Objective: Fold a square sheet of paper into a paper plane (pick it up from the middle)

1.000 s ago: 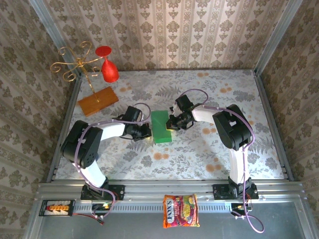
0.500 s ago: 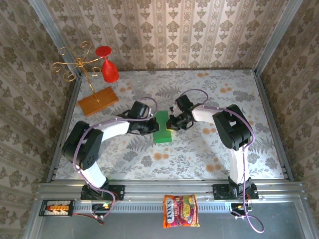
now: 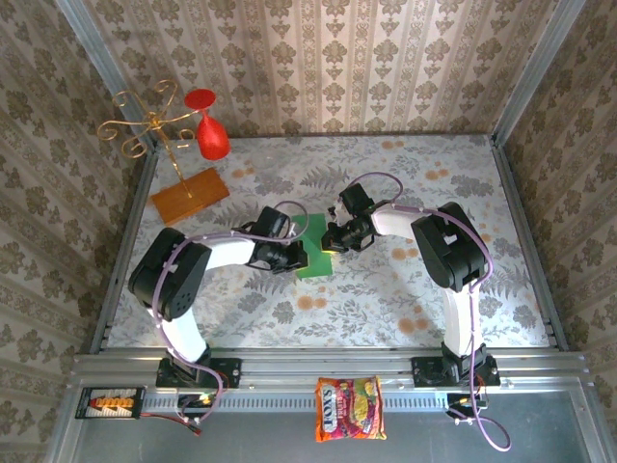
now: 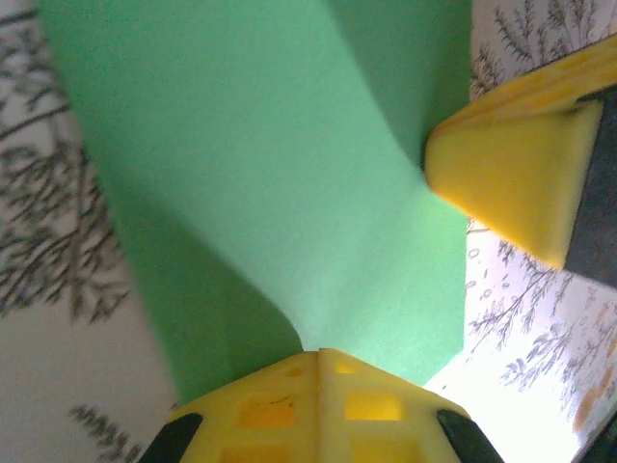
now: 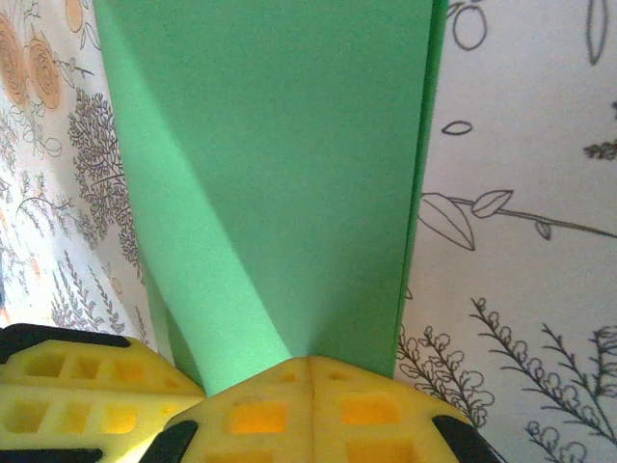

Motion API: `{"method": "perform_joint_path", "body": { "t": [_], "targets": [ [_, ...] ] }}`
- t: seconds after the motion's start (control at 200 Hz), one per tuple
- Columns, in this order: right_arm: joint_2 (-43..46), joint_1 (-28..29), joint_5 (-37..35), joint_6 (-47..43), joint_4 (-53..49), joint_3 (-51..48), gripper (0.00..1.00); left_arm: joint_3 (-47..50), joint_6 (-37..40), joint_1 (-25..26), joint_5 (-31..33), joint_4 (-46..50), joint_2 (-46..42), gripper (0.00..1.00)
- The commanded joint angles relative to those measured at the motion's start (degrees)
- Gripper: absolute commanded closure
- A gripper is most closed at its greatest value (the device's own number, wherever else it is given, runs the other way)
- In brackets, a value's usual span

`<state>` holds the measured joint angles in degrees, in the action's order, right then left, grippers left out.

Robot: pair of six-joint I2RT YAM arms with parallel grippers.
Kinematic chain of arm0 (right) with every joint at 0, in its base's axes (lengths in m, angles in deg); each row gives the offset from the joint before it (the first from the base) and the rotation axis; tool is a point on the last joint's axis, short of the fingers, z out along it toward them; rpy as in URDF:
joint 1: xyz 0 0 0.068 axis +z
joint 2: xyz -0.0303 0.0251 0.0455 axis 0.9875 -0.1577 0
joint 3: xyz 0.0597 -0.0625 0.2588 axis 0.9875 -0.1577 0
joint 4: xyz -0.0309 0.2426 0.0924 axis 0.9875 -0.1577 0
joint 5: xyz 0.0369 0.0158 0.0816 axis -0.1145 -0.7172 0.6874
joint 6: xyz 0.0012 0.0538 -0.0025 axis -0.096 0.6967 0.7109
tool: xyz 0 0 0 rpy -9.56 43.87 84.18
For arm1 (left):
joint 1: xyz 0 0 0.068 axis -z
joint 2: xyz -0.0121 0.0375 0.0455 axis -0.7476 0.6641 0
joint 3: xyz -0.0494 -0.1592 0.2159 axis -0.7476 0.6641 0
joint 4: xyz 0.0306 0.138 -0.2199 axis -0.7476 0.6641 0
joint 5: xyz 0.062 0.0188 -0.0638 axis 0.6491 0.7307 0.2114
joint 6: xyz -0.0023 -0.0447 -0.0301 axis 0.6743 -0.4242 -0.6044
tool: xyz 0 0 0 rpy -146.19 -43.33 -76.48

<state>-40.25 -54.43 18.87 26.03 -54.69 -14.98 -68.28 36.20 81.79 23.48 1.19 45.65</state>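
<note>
I saw the left gripper (image 3: 291, 257) slide its shut fingertips over the thin bright green square sheet of paper (image 3: 315, 262) toward the right gripper (image 3: 331, 239), which was shut and holding it down mid-table (image 3: 405, 289), so a fold looked underway.

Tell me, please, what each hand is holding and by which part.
Neither grips the paper: the left hand presses on its top with shut fingertips, and the right hand holds it down against the table the same way.
</note>
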Motion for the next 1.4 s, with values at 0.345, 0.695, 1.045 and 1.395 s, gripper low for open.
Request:
{"method": "perform_joint_path", "body": {
  "t": [0.345,0.695,1.045,1.395],
  "targets": [
    [-11.03,-1.01,-20.35,-1.18,-16.01,-7.39,1.00,1.96,2.37,-1.33,6.29,6.95,-11.40,1.00],
    [-10.84,-1.01,-21.18,-1.34,-16.62,-7.35,1.00,-1.81,-1.53,3.75,2.80,-0.34,-2.87,1.00],
    [-11.25,-0.95,-21.64,-1.35,-16.95,-6.90,1.00,4.02,-0.43,3.52,2.45,0.19,-1.92,1.00],
    [-11.18,-0.93,-21.99,-1.07,-17.22,-6.44,1.00,13.16,-0.63,1.54,4.20,2.98,-8.92,1.00]
  ]
}}
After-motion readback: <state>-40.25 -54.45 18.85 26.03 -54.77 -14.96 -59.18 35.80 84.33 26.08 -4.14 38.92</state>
